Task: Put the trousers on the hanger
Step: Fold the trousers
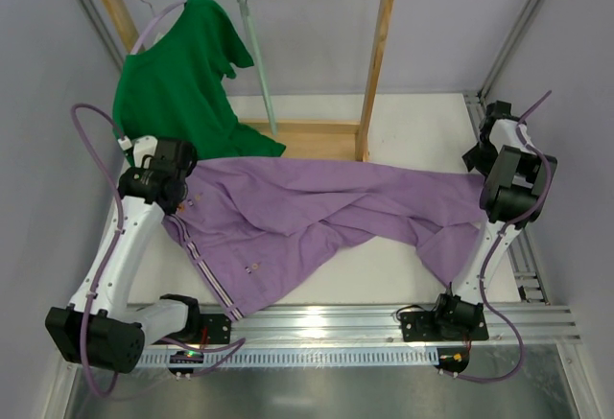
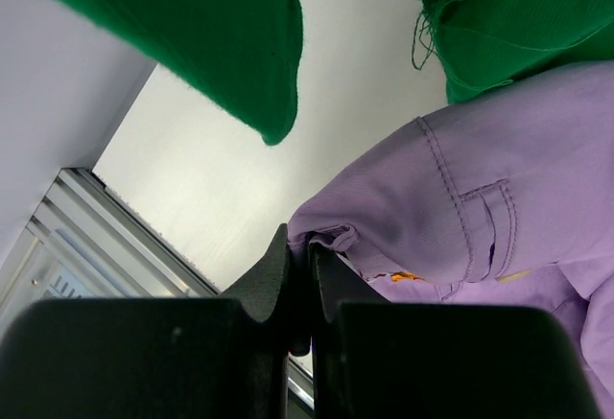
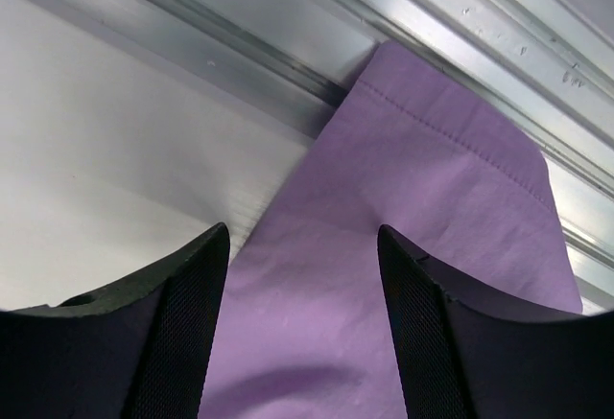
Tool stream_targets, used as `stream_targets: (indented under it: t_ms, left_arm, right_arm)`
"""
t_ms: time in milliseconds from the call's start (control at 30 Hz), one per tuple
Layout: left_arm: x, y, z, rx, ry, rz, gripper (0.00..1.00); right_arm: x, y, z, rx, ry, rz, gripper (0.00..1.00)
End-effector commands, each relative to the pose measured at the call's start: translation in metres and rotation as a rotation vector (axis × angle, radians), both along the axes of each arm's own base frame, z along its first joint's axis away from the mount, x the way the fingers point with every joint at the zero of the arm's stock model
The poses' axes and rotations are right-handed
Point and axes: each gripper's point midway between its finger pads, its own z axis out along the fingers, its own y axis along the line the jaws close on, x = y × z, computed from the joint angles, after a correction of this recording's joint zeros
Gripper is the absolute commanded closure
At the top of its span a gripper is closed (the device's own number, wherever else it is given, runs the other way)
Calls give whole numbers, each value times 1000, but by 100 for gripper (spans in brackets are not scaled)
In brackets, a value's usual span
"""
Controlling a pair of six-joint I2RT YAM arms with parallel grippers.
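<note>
Left gripper (image 2: pixel 309 275): clamped right down on a fold of the trousers (image 1: pixel 317 218) at the waist end. We can see lilac fabric pinched between the pads.
Right gripper (image 3: pixel 300 246): jaws well apart, nothing in them. A leg cuff lies flat just beyond the fingers, up against the aluminium rail (image 3: pixel 240 45).
Trousers: spread on the table (image 1: pixel 413 122), long axis running left to right, waist by the left arm, leg ends by the right one.
Hanger (image 1: pixel 259 69): hanging on the wooden rack (image 1: pixel 379 64) at the far side, just right of the green T-shirt (image 1: pixel 177 74), above and apart from the trousers.
What the move turns on: the hanger sits beyond the trousers, towards the left half, so we reckon the left arm is nearer.
Progress: nothing's on the hanger yet.
</note>
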Motion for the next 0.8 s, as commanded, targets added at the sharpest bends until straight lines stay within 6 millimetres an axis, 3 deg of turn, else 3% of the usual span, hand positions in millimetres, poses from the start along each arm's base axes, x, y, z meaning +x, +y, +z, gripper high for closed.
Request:
stream_targets:
  t_ms: [0,167,267,333,467,667,767]
  left_arm:
    - [3,9,14,28,-64,21,100]
    - [3,8,12,20,-65,21,100]
    - [3,7,12,14,-69,22,100]
    - [3,8,13,14,-74,24,100]
    - [3,7,14,9,-80,23,100]
    - [4,7,16,6,-83,19,100]
    - [5,6,16,0,-84,12,100]
  right_arm:
    - [3,-11,-4,-42,24,-15,34]
    - [8,-8,-7,-49,23,10,41]
    - [7,-6,-9,-57,33,15,51]
    - [3,-7,-10,-71,47,17,64]
    - [-3,-5,-10,-71,59,25,77]
    - [-18,3,-11,-49,68,24,76]
    - [-21,4,-7,-51,67,23,64]
